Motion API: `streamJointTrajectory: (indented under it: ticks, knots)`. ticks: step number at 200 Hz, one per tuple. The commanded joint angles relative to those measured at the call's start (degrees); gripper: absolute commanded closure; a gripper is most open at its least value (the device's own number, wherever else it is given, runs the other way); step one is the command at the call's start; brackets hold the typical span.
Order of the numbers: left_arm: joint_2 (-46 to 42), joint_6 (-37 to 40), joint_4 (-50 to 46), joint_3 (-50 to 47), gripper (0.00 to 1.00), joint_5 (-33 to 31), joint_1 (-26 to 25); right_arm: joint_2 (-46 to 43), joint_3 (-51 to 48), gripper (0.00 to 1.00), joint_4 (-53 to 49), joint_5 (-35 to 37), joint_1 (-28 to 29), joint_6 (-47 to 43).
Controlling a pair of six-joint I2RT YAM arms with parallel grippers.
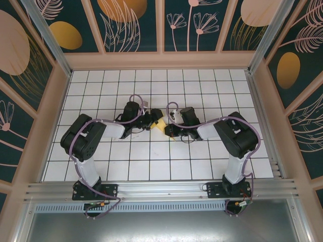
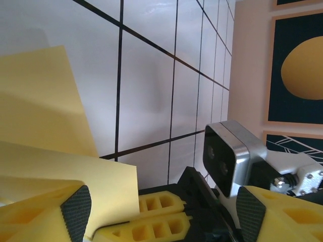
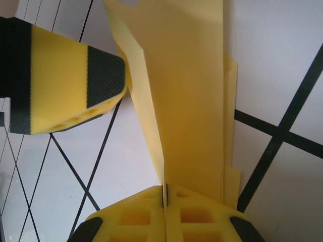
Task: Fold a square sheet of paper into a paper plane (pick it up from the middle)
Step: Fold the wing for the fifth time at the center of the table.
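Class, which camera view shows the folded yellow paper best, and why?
The right wrist view: the yellow paper runs up the frame, its folded layers visible, pinched in the right gripper. The left wrist view catches part of it; the top view gives a tiny, mostly hidden glimpse.

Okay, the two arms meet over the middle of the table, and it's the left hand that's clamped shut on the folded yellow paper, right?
Not quite: it's the right hand that's clamped shut on the folded yellow paper, as the right wrist view shows. The left hand stands open.
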Motion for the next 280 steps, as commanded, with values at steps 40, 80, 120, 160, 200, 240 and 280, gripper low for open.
streamJointTrajectory:
  ticks: [40,80,120,160,200,240,280]
  knots:
    - [2.64,-0.47,-1.36,2.17,0.22,0.46,-0.47,1.92,0.81,0.94,-1.04,-1.39,-0.29,0.73]
    - [3.68,0.40,-5.28,2.88,0.20,-0.72,-0.45,1.75,0.67,0.93,-1.05,-2.18,-0.27,1.45]
    - [3.96,1.40,-7.28,3.20,0.20,-1.48,-0.47,1.29,1.46,0.88,-2.75,-3.09,-0.31,1.62]
    - [4.39,1.71,-8.14,3.41,0.20,-2.09,-0.47,-0.93,2.10,0.82,-4.68,-4.94,-0.81,2.21]
    - [4.52,2.15,-8.98,3.59,0.20,-2.49,-0.47,-2.99,2.42,0.78,-7.97,-5.63,-1.11,1.99]
    - [4.45,2.15,-9.18,3.57,0.20,-2.72,-0.47,-2.90,1.31,0.80,-8.75,-5.62,-1.28,-0.16]
    - [3.83,2.90,-9.53,3.98,0.19,-2.43,-0.47,-1.25,0.20,0.86,-7.46,-5.46,-1.55,0.19]
